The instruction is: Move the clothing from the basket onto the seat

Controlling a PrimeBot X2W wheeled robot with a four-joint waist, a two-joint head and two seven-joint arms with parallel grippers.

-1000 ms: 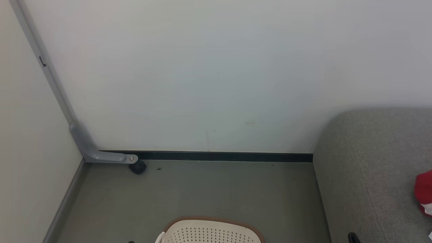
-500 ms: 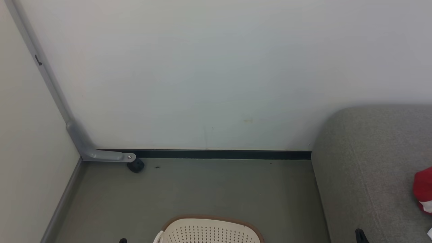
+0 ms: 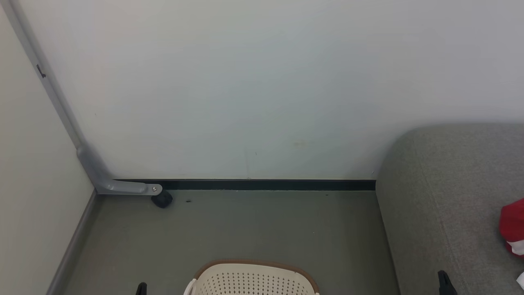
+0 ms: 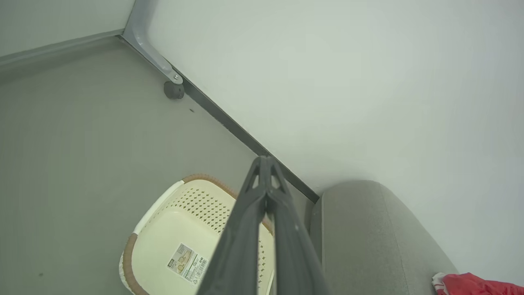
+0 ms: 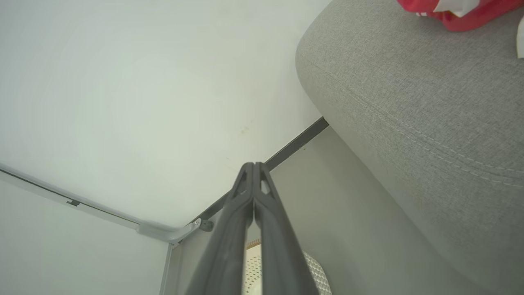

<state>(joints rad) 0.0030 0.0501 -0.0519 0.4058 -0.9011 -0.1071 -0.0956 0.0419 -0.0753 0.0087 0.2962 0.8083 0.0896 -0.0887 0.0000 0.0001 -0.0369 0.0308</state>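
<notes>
The cream basket with a brown rim stands on the floor at the bottom of the head view. In the left wrist view the basket shows a bare inside with a label on its bottom. Red clothing with white trim lies on the grey seat at the right; the clothing and the seat also show in the left wrist view, and the clothing on the seat in the right wrist view. My left gripper is shut above the basket, holding nothing. My right gripper is shut and empty beside the seat.
A white wall with a black skirting closes the back. A grey metal bracket with a small black wheel sits in the left corner. Grey floor lies between basket and wall.
The head view has tilted so the scene sits slightly higher and further left. Both dark fingertips have risen a little into the bottom edge of the head view.
</notes>
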